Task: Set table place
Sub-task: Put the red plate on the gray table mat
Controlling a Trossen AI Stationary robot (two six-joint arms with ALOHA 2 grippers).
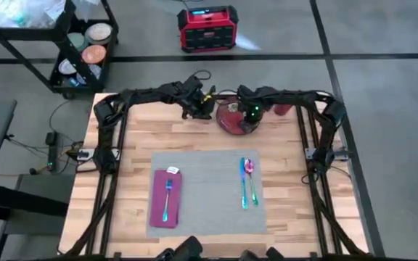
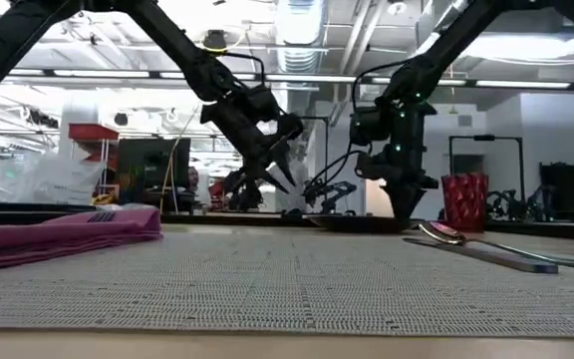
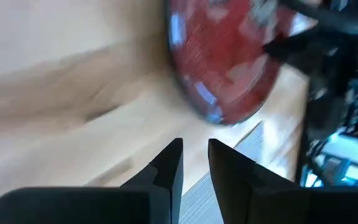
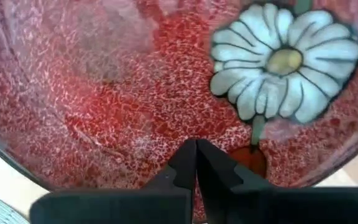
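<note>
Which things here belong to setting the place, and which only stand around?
Belonging to the job:
grey placemat
red plate beyond the mat, right gripper over it
magenta napkin with fork
knife and spoon
red cup
left gripper beside the plate

Just lying about:
black cart with bowls
red box on the floor

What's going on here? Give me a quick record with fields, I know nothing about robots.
Table: light wood
Placemat: grey, centred near the front edge
Napkin: magenta, on the placemat's left, fork lying on it
Knife and spoon: side by side on the placemat's right
Plate: red with a daisy, on bare wood behind the placemat
Cup: red, beside the plate
Right end effector: shut, over the plate
Left end effector: slightly open, empty, beside the plate
</note>
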